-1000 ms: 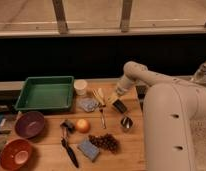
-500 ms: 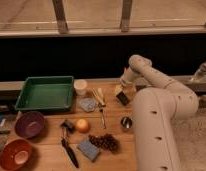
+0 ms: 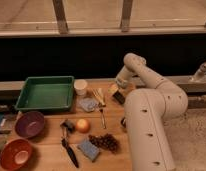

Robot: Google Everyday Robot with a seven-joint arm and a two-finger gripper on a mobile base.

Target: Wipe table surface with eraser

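Since a second ago the arm is noted kept about level and reached further back, and the eraser (image 3: 117,96) is carried with it toward the table's far edge, slightly leftward.

Camera view: the gripper (image 3: 118,90) is found low over the far right part of the table surface (image 3: 46,142), clamped on the eraser. The tan back appears turned toward the gripper and the black face toward the wood. It is judged to be held this way so the wiping face is kept flat on the planks.

- eraser is located right of the white cup (image 3: 81,87), well apart from the green tray (image 3: 45,94)
- blue sponge (image 3: 88,149) and brush (image 3: 69,150) are left lying near the front edge, not needed
- wiping is judged under way, with much tabletop not yet covered
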